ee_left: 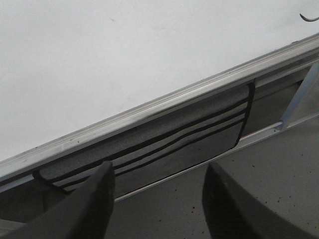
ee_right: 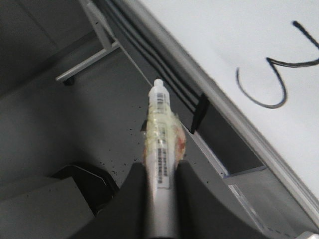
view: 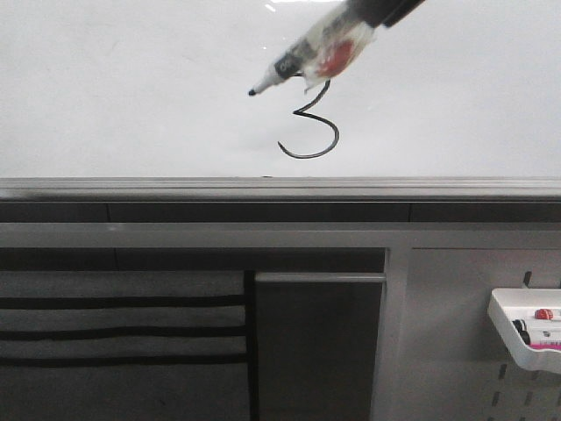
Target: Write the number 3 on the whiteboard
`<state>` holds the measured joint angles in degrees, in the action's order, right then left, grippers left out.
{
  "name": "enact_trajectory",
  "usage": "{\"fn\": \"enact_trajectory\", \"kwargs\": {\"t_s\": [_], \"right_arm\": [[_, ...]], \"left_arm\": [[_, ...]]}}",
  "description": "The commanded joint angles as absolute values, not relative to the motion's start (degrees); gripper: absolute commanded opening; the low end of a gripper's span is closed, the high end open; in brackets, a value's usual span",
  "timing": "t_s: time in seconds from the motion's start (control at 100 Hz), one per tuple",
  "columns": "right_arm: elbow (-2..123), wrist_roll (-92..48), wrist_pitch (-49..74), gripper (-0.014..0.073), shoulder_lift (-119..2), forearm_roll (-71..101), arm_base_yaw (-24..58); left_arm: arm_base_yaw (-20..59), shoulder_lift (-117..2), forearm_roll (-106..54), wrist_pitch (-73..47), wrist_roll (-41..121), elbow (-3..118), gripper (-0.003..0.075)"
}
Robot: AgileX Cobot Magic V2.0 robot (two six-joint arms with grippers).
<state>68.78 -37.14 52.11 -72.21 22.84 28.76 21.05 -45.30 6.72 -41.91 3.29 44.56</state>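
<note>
we take the 3 (view: 314, 132) as our landmark. it sits low on the whiteboard (view: 131, 88), a little above the ledge (view: 280, 189), and reads as complete: flat top, rounded lower loop, though the marker (view: 307, 54) covers part of its top in the front view. the marker's long axis slants down and away from the right gripper (ee_right: 160, 172), its black tip (view: 252, 91) up and to the left of the 3. whether the tip touches the board we cannot tell. the right fingers (ee_right: 133, 185) are closed tight around the marker's barrel, which is wrapped in clear tape.

the left gripper (ee_left: 157, 191) hangs low, well left of the 3, with its fingers (ee_left: 102, 186) spread wide and nothing between them. so the right arm is the nearer one, and the only one that matters here.

we judge the writing done; the next move would be drawing the marker straight back off the board without dragging the tip across the 3. the board is glossy, so fresh ink would likely smear. there is open white board left of the 3 and above it. down and right of it, a white tray (view: 517, 329) on the pegboard (view: 456, 333) holds more markers.
</note>
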Motion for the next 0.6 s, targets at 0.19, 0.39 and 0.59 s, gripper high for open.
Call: {"fn": "enact_trajectory", "kwargs": {"t_s": [0.19,0.39,0.59], "right_arm": [[67.8,-41.4,52.2,-0.0048,-61.2,24.0,30.2],[67.7,-42.4,52.6,-0.0048,-61.1,23.6,30.2],[67.7,-43.6,52.9,-0.0048,-61.2,23.5,30.2]], "left_arm": [[21.0,-45.1,6.7,-38.1,2.7,46.0,0.0369],[21.0,-45.1,6.7,-38.1,2.7,46.0,0.0369],[21.0,-45.1,6.7,-38.1,2.7,46.0,0.0369]]}}
